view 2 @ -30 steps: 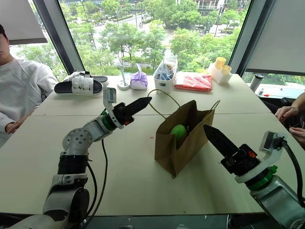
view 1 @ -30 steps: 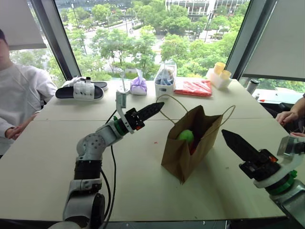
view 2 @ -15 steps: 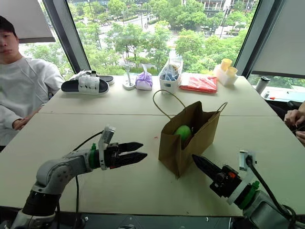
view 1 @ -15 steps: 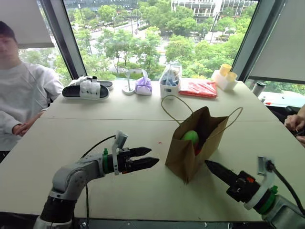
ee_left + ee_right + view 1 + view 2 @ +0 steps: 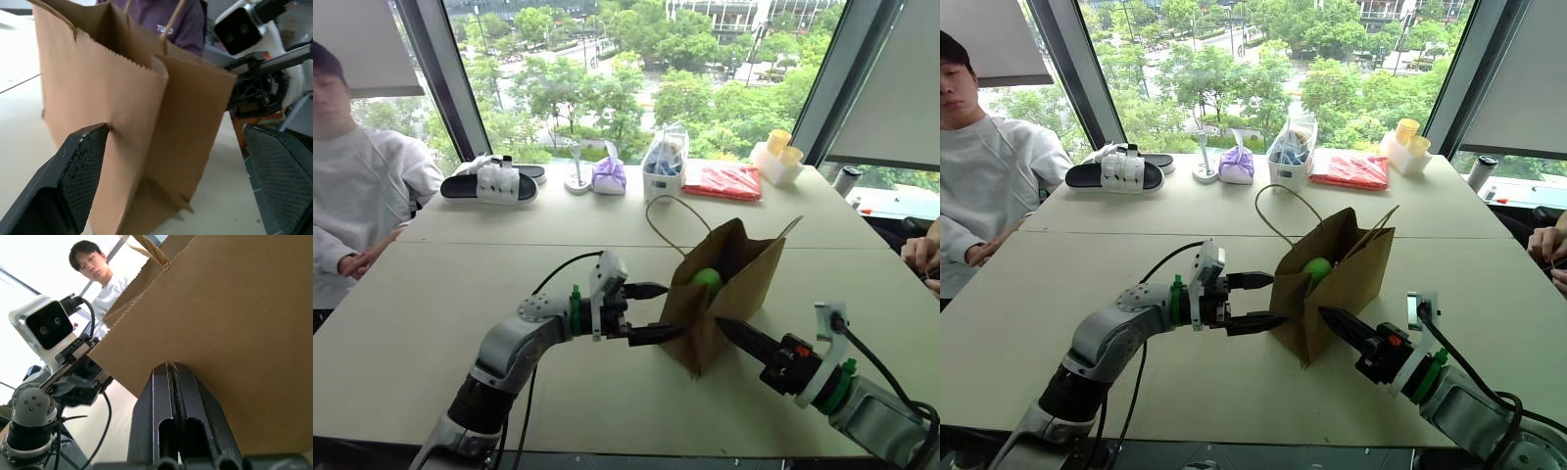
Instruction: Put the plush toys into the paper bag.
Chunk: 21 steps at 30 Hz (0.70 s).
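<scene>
A humanoid robot brackets the brown paper bag (image 5: 720, 294) standing upright on the pale table (image 5: 460, 294), its mouth open and twine handles up. The light green plush toy (image 5: 707, 279) sits inside the bag near the top; a dark patch beside it may be the orange spotted toy, though the view into the bag is too shadowed to be sure. The left hand (image 5: 654, 311) is spread wide, one finger at the bag's upper edge and the other low against its near corner, the paper between them but not pinched. The right hand (image 5: 732, 331) is closed tight, its tip at or just beside the bag's opposite face. With no toy left on the table, the loading step looks essentially finished. The next move would call for gripping the bag with both hands to lift and tilt it
</scene>
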{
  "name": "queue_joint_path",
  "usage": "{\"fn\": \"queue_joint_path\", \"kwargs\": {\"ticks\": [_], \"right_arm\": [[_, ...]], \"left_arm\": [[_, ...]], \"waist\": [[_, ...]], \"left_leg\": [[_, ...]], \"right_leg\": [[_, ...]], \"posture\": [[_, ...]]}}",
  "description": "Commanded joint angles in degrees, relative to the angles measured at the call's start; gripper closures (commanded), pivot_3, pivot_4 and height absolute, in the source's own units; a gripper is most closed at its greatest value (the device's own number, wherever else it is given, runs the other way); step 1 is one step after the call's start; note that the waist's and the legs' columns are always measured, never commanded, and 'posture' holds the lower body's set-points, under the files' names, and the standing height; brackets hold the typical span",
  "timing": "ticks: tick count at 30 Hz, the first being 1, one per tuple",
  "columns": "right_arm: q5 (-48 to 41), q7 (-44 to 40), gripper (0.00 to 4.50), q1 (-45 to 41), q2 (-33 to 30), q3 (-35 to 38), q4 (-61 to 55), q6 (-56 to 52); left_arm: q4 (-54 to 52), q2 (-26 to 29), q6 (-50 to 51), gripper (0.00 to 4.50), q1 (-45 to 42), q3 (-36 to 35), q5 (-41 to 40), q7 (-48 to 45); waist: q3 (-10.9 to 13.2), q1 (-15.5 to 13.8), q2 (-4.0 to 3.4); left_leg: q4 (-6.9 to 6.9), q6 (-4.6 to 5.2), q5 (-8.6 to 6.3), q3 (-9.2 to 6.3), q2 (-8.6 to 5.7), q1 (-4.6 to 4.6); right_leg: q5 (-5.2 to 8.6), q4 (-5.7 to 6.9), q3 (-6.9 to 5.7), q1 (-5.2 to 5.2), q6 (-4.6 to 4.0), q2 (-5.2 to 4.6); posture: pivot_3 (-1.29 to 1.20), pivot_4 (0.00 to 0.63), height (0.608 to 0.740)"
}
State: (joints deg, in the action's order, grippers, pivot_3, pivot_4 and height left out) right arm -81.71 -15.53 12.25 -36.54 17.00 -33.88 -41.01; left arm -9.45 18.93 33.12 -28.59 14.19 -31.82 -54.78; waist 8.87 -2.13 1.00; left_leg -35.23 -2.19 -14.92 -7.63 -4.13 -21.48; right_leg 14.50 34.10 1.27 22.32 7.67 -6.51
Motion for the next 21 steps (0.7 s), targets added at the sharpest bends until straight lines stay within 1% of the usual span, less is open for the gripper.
{"fn": "queue_joint_path", "kwargs": {"ticks": [1,8,12,14,15,18,20,21], "right_arm": [[-0.2,0.7,4.47,-1.0,1.0,-0.7,-1.7,0.3],[0.9,1.8,4.47,-2.8,2.5,-2.4,-1.3,0.5],[0.5,1.8,4.47,-2.9,2.7,-2.0,-1.3,0.8],[0.1,1.6,4.50,-3.0,2.8,-1.8,-1.5,0.9],[-0.1,1.6,4.50,-2.9,2.9,-1.6,-1.5,1.0],[-0.5,1.0,4.50,-2.3,2.8,-1.0,-1.6,1.1],[-1.0,0.7,4.50,-2.1,3.1,-0.5,-1.6,1.4],[-1.5,0.7,4.50,-2.1,3.2,-0.4,-1.7,1.5]], "left_arm": [[-1.5,-1.0,-0.7,0.00,-1.0,0.9,0.5,-0.3],[0.5,-3.8,-2.7,0.00,-2.5,4.9,5.7,1.4],[2.5,-5.5,-4.3,0.00,-3.1,6.2,8.3,1.9],[4.2,-6.4,-5.6,0.55,-3.6,6.6,10.1,2.8],[4.9,-6.8,-5.9,0.91,-3.8,6.6,10.6,2.9],[6.2,-7.6,-6.5,2.37,-4.2,6.5,11.2,2.8],[7.1,-8.1,-6.8,3.49,-4.4,6.4,11.5,2.6],[7.6,-8.4,-7.1,3.97,-4.6,6.6,12.0,2.7]], "waist": [[0.0,0.0,0.00],[0.0,-0.1,0.00],[0.0,-0.1,0.00],[0.0,-0.1,0.00],[0.0,-0.1,0.00],[0.0,-0.1,0.00],[0.0,-0.1,0.00],[0.0,-0.1,0.00]], "left_leg": [[0.00,0.00,0.00,0.00,0.01,0.00],[-0.03,0.00,0.00,0.00,-0.01,0.02],[-0.03,0.00,0.00,-0.01,-0.03,0.01],[-0.03,0.00,0.00,-0.01,-0.02,0.01],[-0.04,0.01,0.00,-0.01,-0.03,0.01],[-0.05,0.01,0.01,-0.01,-0.03,0.02],[-0.03,0.01,0.00,-0.02,-0.03,0.02],[-0.03,0.01,0.01,-0.02,-0.03,0.01]], "right_leg": [[-0.01,0.01,0.00,0.02,0.02,0.00],[-0.08,0.01,0.00,-0.03,0.15,0.01],[-0.09,0.02,0.00,-0.03,0.18,0.01],[-0.09,0.02,-0.01,-0.02,0.18,0.02],[-0.09,0.02,-0.01,-0.03,0.18,0.02],[-0.10,0.02,-0.01,-0.04,0.19,0.02],[-0.10,0.03,-0.01,-0.03,0.21,0.03],[-0.10,0.03,-0.02,-0.03,0.21,0.03]], "posture": [[0.00,0.150,0.740],[0.00,0.150,0.740],[0.00,0.150,0.740],[0.00,0.150,0.740],[0.00,0.150,0.740],[0.00,0.150,0.740],[0.00,0.150,0.740],[0.00,0.150,0.740]]}}
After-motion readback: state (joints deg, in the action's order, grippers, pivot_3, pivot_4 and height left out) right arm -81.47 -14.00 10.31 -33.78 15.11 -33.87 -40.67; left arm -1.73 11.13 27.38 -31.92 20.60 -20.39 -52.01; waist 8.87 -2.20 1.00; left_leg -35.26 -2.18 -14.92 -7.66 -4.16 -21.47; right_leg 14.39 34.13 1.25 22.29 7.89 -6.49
